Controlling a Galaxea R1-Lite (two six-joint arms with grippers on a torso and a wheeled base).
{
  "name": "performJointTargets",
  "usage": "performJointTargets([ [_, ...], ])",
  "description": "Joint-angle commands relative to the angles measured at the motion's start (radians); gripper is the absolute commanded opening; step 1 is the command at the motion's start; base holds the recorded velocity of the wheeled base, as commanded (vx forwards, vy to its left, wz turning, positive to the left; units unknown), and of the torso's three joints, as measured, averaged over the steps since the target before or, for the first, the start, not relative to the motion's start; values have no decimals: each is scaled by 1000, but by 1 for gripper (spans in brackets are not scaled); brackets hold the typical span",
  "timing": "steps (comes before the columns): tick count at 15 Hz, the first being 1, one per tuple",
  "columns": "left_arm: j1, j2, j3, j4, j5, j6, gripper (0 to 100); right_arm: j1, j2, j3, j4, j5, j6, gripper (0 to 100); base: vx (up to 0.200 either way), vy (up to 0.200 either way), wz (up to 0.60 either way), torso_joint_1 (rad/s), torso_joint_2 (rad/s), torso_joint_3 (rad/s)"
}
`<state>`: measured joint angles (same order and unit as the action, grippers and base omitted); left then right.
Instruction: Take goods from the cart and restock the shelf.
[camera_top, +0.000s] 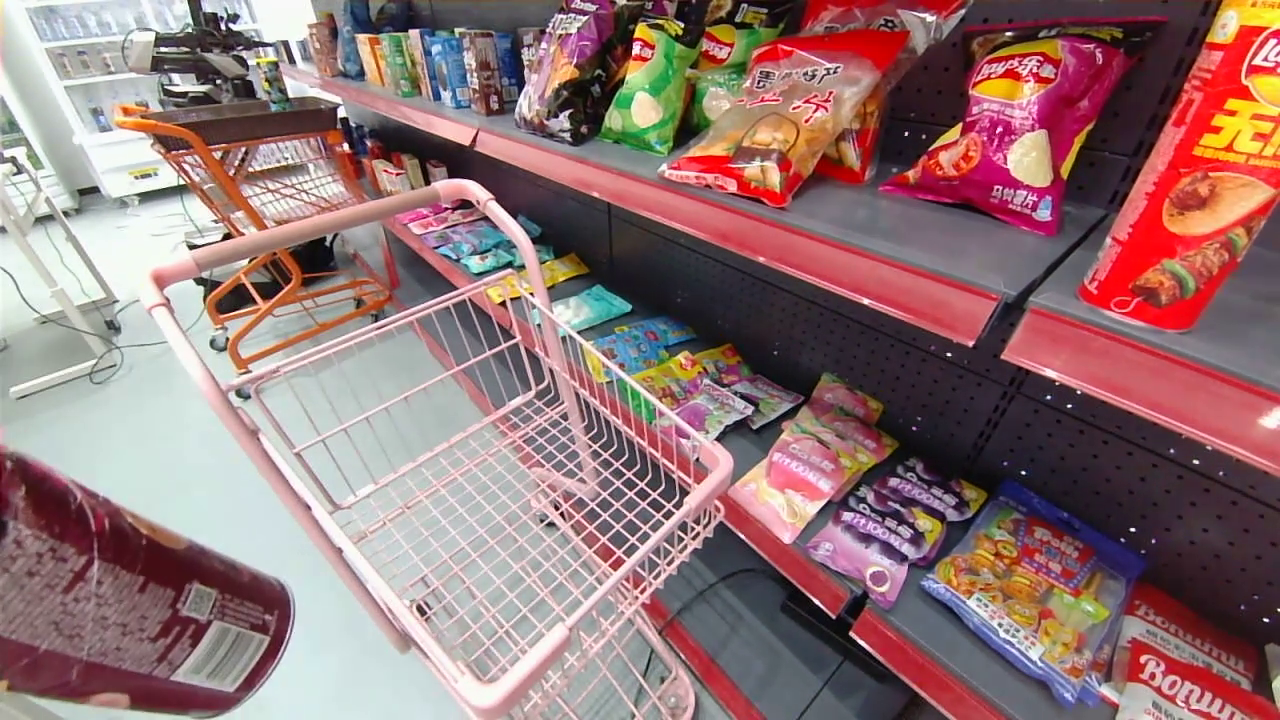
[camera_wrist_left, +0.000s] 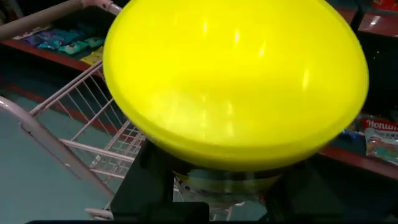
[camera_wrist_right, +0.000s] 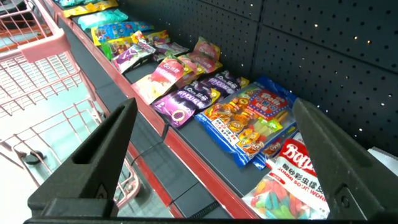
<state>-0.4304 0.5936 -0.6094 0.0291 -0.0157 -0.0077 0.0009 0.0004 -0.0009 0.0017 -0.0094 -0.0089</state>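
The shopping cart (camera_top: 480, 480) stands on the floor close beside the shelf unit, to its left, with one corner by the front edge of the lower shelf (camera_top: 790, 565). A second cart (camera_top: 280, 190) stands behind it, farther down the aisle. On the upper shelf (camera_top: 900, 240) chip bags (camera_top: 790, 110) lie in a row, leaning back. Boxes (camera_top: 440, 65) stand beyond them at the far end, and an upright chip tube (camera_top: 1200, 170) stands on the next section to the right. Candy packets (camera_top: 850, 470) lie flat in a line along the lower shelf, with a large sweets bag (camera_top: 1030, 590) to their right. A chip canister (camera_top: 120, 620) lies tilted in the left pincer (camera_wrist_left: 221, 186), left of the shopping cart and nearer.
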Motion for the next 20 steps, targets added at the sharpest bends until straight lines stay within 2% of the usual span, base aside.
performJointTargets([
  [1,1,-81,54,0,11,15,0,1,1,-1,0,0,0,100,0,0,0,0,0,0],
  [2,1,-117,100,2,40,29,0,1,1,-1,0,0,0,100,0,0,0,0,0,0],
  [4,1,-153,152,2,59,51,0,1,0,-1,0,0,0,100,0,0,0,0,0,0],
  [10,2,-166,157,2,112,51,0,1,1,-1,0,0,0,100,0,0,0,19,-87,-61],
  [12,7,-164,155,2,192,52,0,1,1,-1,0,0,0,100,0,0,0,107,-427,-298],
  [13,7,-163,157,2,203,54,0,1,1,-1,0,0,0,100,0,0,0,144,-476,-339],
  [15,7,-163,160,3,201,75,0,1,0,-1,0,0,0,100,0,0,0,154,-510,-344],
  [20,7,-161,161,3,200,78,0,1,1,-1,0,2,0,100,0,0,0,183,-533,-347],
])
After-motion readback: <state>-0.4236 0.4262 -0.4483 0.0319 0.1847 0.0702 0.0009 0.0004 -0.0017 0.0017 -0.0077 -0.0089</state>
